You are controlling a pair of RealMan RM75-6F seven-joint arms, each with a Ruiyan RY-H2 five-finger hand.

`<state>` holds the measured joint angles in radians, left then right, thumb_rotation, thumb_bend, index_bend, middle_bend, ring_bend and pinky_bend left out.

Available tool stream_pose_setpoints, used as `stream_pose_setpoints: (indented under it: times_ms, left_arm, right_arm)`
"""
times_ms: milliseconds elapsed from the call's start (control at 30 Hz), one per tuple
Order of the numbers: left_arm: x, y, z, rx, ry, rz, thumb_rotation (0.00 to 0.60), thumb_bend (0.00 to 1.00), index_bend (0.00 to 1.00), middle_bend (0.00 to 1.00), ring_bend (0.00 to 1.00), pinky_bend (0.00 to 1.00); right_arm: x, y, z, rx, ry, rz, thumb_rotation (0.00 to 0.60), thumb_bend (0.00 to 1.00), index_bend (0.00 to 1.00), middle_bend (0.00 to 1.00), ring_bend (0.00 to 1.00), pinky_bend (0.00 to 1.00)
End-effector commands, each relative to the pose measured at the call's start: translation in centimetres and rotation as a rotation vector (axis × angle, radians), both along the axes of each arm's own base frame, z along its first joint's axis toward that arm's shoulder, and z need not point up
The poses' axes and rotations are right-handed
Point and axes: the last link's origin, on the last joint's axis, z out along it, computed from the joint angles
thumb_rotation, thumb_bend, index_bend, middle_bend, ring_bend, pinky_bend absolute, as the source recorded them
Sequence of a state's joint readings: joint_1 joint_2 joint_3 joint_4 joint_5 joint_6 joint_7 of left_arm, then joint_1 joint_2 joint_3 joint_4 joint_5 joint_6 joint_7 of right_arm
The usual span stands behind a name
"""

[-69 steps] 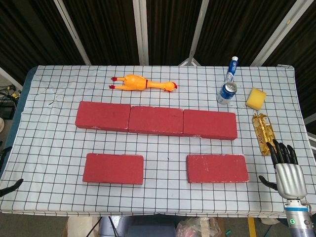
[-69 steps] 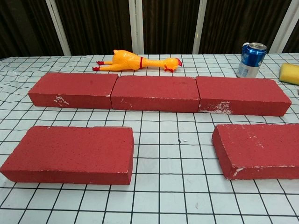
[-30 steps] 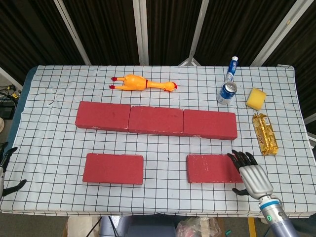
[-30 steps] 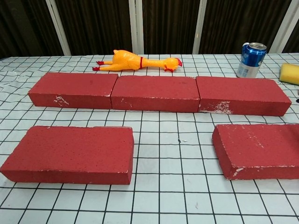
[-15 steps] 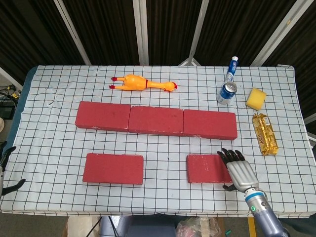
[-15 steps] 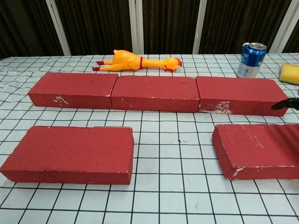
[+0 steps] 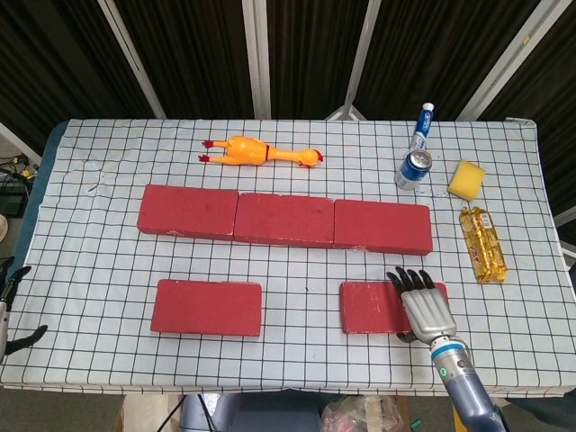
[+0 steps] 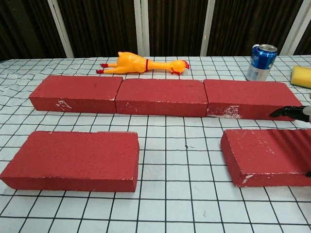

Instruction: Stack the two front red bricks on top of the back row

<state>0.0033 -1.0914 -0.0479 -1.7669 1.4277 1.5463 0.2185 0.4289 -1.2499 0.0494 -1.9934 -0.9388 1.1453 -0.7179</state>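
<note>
Your right hand [image 7: 423, 306] hovered open, fingers spread, over the front right brick [image 7: 378, 307]; gripping too near its right end would risk it tipping and slipping out.

- Three red bricks [image 8: 161, 97] lie end to end as back row.
- Front left brick [image 8: 73, 159] near tabletop's front edge.
- Front right brick [image 8: 269, 156] at right edge; dark fingertips [image 8: 284, 112] above it.
- Rubber chicken [image 8: 143, 64], can [image 8: 261, 62] behind.
</note>
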Motion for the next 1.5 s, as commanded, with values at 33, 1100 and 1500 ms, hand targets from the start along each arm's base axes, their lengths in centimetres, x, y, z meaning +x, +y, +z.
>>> stream_pose_setpoints:
  times_ms: [33, 1100, 1500]
  left_arm:
    - [0.0, 0.0, -0.1, -0.004, 0.001, 0.001, 0.6, 0.0, 0.16, 0.01, 0.0, 0.11]
    - [-0.1, 0.2, -0.3, -0.018, 0.0, 0.007, 0.6, 0.0, 0.16, 0.0, 0.0, 0.11]
    - [-0.1, 0.3, -0.4, -0.029, 0.001, 0.014, 0.6, 0.0, 0.16, 0.0, 0.0, 0.11]
  right_arm:
    - [0.0, -0.1, -0.2, 0.005, 0.006, -0.002, 0.6, 0.16, 0.05, 0.0, 0.0, 0.0]
    - [0.3, -0.9, -1.4, 0.029, 0.113, 0.021, 0.6, 0.16, 0.15, 0.15, 0.0, 0.0]
    - [0.6, -1.2, -1.1, 0.03, 0.132, 0.034, 0.6, 0.16, 0.2, 0.27, 0.08, 0.0]
